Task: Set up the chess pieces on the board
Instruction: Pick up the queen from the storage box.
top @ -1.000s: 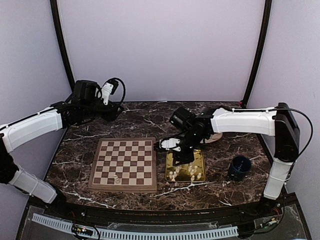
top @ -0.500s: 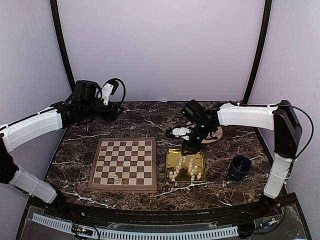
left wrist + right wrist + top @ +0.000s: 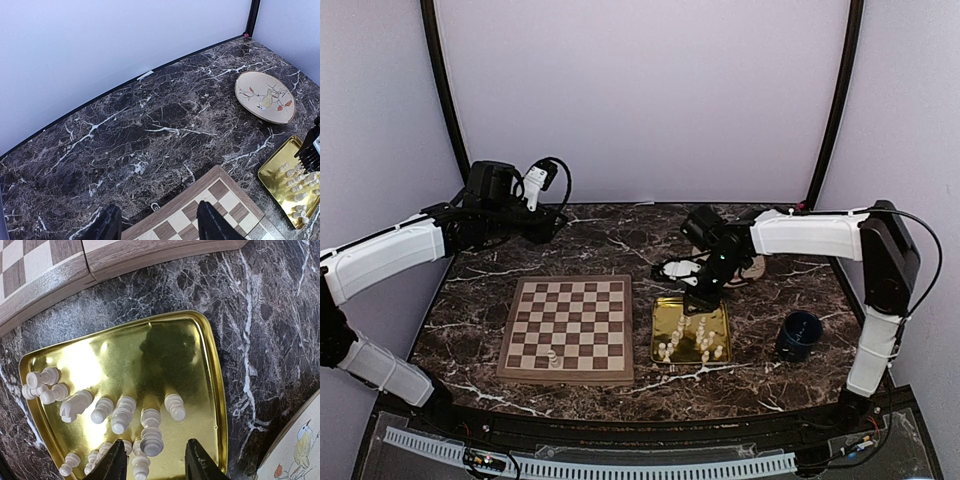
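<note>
Cream-white chess pieces (image 3: pixel 124 412) are seen lying mostly in a gold tray (image 3: pixel 125 355), which is set just beside the board (image 3: pixel 568 330) on its right. A single piece (image 3: pixel 553 357) is stood upright on the board near its front edge. The right gripper (image 3: pixel 156 462) is held over the tray with its fingers apart, a piece showing between them unclasped. The left gripper (image 3: pixel 159 225) is held spread above the board's far edge, with nothing gripped. A painted plate (image 3: pixel 264 96) and a blue cup (image 3: pixel 799 335) are set on the marble table (image 3: pixel 150 115).
</note>
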{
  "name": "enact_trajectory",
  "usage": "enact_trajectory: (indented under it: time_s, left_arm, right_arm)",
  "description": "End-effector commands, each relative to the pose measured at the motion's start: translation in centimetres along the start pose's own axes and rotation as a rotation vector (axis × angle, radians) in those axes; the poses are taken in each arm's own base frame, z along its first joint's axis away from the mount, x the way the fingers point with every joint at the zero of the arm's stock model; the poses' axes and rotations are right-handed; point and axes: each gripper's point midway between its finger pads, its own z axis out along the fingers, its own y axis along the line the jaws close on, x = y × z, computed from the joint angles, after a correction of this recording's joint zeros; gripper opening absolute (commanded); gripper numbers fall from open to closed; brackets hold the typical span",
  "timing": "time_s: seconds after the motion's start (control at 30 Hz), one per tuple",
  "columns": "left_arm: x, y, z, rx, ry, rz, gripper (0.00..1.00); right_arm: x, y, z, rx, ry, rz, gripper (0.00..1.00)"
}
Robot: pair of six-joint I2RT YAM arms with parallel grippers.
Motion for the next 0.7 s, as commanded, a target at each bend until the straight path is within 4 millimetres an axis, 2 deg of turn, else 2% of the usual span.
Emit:
enact_trajectory:
  time_s: [0.0, 0.1, 0.33, 0.5, 0.67]
  left_arm:
    - [0.3, 0.0, -0.2, 0.009, 0.008, 0.003, 0.54]
    - [0.3, -0.1, -0.2, 0.012, 0.007, 0.003, 0.54]
    - [0.3, -0.2, -0.2, 0.018, 0.009, 0.004, 0.54]
    - [0.4, -0.2, -0.1, 0.022, 0.012, 0.004, 0.54]
    - [0.5, -0.2, -0.1, 0.023, 0.014, 0.004, 0.54]
  right_arm:
    - [0.2, 0.3, 1.1, -0.029, 0.018, 0.017, 0.39]
    - [0.4, 0.3, 1.6, -0.04, 0.03, 0.023, 0.34]
    - [0.4, 0.4, 1.7, -0.071, 0.03, 0.04, 0.14]
    - [0.6, -0.2, 0.9, -0.098, 0.008, 0.078, 0.08]
    - [0.5, -0.5, -0.2, -0.137, -0.033, 0.118, 0.06]
